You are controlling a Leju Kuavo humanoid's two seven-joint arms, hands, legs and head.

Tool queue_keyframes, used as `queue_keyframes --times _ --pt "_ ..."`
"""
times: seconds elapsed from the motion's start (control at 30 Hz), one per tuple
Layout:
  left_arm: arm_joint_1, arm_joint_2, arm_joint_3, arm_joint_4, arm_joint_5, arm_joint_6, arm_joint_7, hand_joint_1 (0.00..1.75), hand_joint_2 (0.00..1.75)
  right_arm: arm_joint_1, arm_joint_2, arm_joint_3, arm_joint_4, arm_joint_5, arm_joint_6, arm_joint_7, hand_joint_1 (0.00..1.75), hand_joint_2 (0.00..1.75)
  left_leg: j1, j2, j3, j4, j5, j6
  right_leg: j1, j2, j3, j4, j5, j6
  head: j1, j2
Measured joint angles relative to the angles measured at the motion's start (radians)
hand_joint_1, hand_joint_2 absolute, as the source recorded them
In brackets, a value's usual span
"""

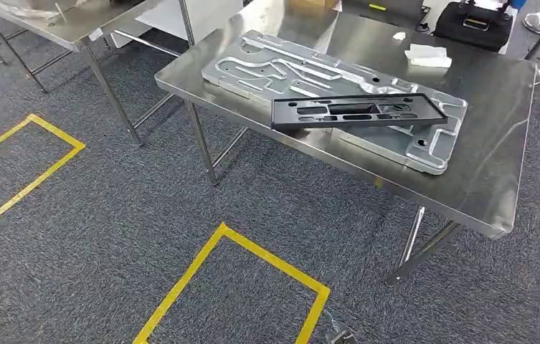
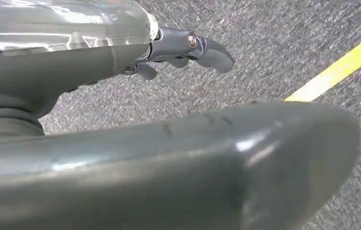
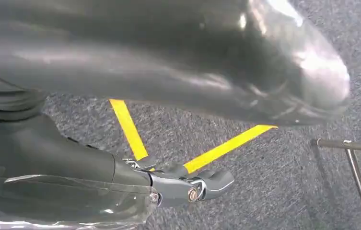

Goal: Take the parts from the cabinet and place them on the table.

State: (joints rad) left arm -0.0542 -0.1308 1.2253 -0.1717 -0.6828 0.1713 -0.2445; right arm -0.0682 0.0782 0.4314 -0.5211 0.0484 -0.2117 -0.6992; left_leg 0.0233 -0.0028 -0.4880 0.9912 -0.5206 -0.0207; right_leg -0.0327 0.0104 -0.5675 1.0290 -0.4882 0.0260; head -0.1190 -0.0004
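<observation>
Both empty, fingers loosely apart — left hand [image 2: 183, 48], right hand [image 3: 188, 184] — hanging over carpet, well below the counter [image 1: 482, 186] bearing the black part [image 1: 356, 111]

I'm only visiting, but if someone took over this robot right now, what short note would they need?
Left hand: over the carpet, holding nothing, fingers loosely curled.
Right hand: the same.
Black frame part lies on the silver machined plate on the steel table.
Done: these parts sit on the table.
Left: the pictures don't show the cabinet, so I cannot tell whether more parts remain.
</observation>
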Motion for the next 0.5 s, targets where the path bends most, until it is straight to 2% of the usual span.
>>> queue_keyframes --times 0.13,0.33,0.37,0.4,0.43,0.47,0.5 --pt "-0.001 -0.002 0.0 0.0 0.0 0.006 0.003 0.0 0.0 -0.002 -0.001 0.008 0.005 0.004 -0.023 0.0 0.0 0.0 0.0 0.0 0.0 0.003 -0.001 0.001 0.0 0.0 0.003 -0.002 0.001 0.001 0.0 0.0" --pt "-0.003 -0.005 0.0 0.0 -0.001 0.013 0.003 0.0 0.0 0.001 -0.001 0.012 -0.006 -0.012 -0.004 0.0 0.0 0.0 0.0 0.0 0.0 0.006 -0.003 0.005 -0.002 0.0 0.005 -0.009 0.005 0.006 0.0 0.0" --pt "-0.004 -0.003 0.0 0.0 -0.001 0.015 0.003 0.0 0.0 0.001 0.003 0.012 -0.007 -0.015 0.0 0.0 0.0 0.0 -0.005 0.0 -0.002 0.015 -0.003 0.016 -0.011 0.001 0.007 -0.018 0.013 0.019 0.0 0.0" --pt "-0.005 -0.003 0.0 0.0 -0.001 0.017 0.003 0.0 0.0 0.002 0.003 0.011 -0.007 -0.016 0.003 0.0 0.0 0.0 -0.005 0.002 0.002 0.0 0.003 0.027 -0.012 0.004 0.011 -0.03 0.019 0.024 0.0 0.0" --pt "-0.006 -0.003 0.0 0.0 -0.002 0.018 0.003 0.0 0.0 0.002 0.006 0.011 -0.013 -0.018 0.006 -0.001 0.0 0.0 -0.004 0.006 0.016 -0.038 0.023 0.037 -0.003 0.008 0.02 -0.048 0.026 0.03 0.0 0.0" --pt "-0.006 -0.007 0.0 0.0 -0.002 0.018 0.003 0.0 0.0 0.003 0.004 0.011 -0.016 -0.024 0.009 -0.002 0.0 0.0 0.005 0.02 0.04 -0.068 0.041 0.041 -0.005 0.001 0.018 -0.037 0.018 0.027 0.0 0.0" --pt "-0.006 -0.008 0.0 0.0 -0.002 0.018 0.003 0.0 0.0 0.002 0.004 0.011 -0.017 -0.028 0.014 -0.002 0.0 0.0 0.005 0.024 0.047 -0.087 0.048 0.049 -0.002 0.0 -0.005 0.007 -0.011 0.022 0.0 0.0"
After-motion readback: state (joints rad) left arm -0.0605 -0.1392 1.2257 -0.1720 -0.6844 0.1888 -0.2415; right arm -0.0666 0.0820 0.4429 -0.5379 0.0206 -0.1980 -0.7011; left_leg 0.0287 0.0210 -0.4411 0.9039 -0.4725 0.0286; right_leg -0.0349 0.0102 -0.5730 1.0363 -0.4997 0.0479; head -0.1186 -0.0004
